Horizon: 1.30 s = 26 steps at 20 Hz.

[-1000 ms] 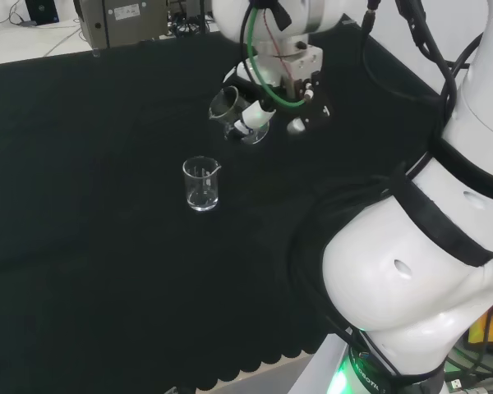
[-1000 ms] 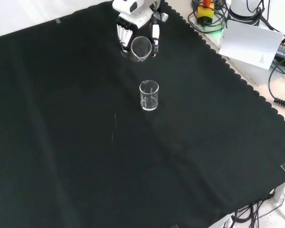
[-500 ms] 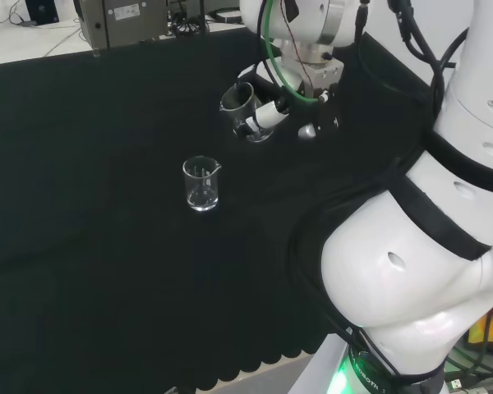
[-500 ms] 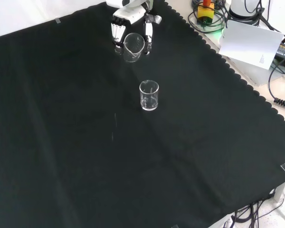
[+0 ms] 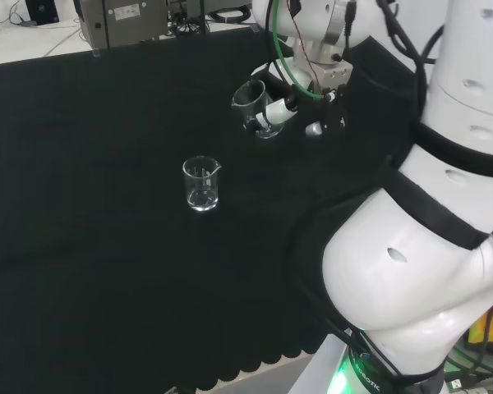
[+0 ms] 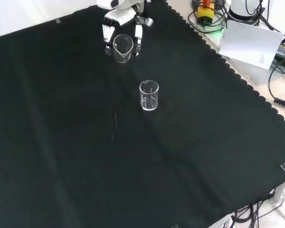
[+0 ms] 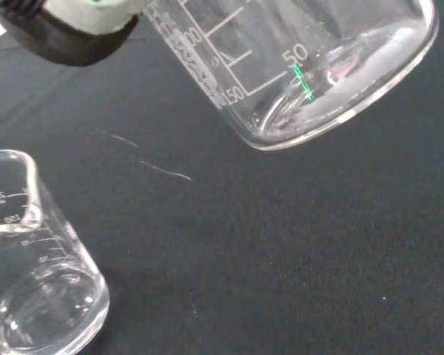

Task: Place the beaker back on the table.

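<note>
While fingers curl round it, hand (image 6: 115, 19) with tilted beaker (image 6: 123, 48) now farther from standing beaker (image 6: 149, 95)

a robotics lab: cloth-covered bench (image 6: 61, 142), glass beakers (image 6: 149, 95), cables (image 6: 280, 71).

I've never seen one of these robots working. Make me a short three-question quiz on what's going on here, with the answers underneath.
1. True or false: the hand has its fingers curled round a clear beaker.
2. Where is the second beaker? A) lying on its side B) standing upright on the black cloth C) stacked inside the held one
3. Fill in: the held beaker is ____ the cloth, not resting on it.

Key: 1 true. 2 B; in the front view it stands apart from the hand, nearer the camera. 3 above; the wrist view shows its base tilted and clear of the cloth.
</note>
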### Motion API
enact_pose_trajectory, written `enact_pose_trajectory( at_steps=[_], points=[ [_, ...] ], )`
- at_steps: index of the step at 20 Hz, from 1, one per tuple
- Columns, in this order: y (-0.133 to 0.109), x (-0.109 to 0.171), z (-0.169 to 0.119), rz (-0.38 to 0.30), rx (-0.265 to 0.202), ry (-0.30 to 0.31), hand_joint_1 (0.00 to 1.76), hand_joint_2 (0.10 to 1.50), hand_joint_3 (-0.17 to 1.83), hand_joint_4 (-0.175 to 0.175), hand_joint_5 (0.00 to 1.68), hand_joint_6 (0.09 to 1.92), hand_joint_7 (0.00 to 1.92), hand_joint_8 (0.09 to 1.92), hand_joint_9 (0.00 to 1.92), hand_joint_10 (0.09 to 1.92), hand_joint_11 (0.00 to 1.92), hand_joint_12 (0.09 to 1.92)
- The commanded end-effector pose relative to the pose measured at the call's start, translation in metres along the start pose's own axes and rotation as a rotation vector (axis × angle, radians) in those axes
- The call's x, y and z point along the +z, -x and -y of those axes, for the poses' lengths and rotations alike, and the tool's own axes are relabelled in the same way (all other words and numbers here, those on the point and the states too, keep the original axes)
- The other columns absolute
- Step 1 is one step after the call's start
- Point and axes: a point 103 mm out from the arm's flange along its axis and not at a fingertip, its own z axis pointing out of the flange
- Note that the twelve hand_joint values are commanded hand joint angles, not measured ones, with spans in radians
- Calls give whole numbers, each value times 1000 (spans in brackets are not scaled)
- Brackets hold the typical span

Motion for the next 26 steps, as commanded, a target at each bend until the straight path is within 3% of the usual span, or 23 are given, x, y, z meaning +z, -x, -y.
enact_pose_trajectory(
  at_steps=[1, 14, 26],
  points=[
    [34, 61, -56, -163, -63, 71, 1277, 1109, -175, -72, 1048, 898, 1293, 651, 1473, 802, 1303, 842],
    [37, 92, -99, -227, -99, 66, 1279, 1101, -175, -66, 1069, 867, 1311, 614, 1484, 782, 1315, 836],
    [40, 114, -115, -277, -108, 69, 1278, 1096, -175, -52, 1084, 850, 1323, 579, 1483, 766, 1307, 835]
  ],
)
